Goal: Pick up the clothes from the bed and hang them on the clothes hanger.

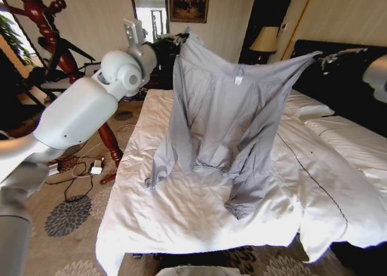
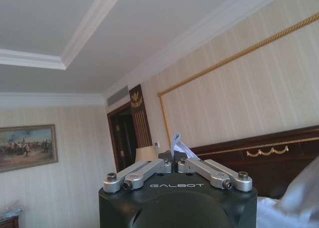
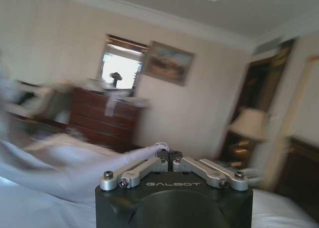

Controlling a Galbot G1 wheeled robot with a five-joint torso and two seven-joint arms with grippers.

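Observation:
The clothes, a light grey long-sleeved shirt [image 1: 224,113], hang spread in the air above the bed [image 1: 199,215], with the lower hem and sleeve ends resting on the white duvet. A small white label [image 1: 238,80] shows at the collar. My left gripper [image 1: 168,46] is raised at the shirt's upper left corner and is shut on it; a tuft of grey cloth [image 2: 177,144] sticks out of my left gripper [image 2: 174,163]. Over by the black headboard [image 1: 344,83], my right gripper [image 1: 325,57] is shut on the other corner; the cloth [image 3: 75,173] stretches away from my right gripper [image 3: 169,160]. The clothes hanger is on the red wooden stand at the left.
A red wooden stand [image 1: 42,22] rises left of the bed, with cables and a white adapter [image 1: 95,166] on the patterned carpet beneath it. A lamp [image 1: 264,40] stands by the headboard. A dark dresser [image 3: 104,120] lines the far wall.

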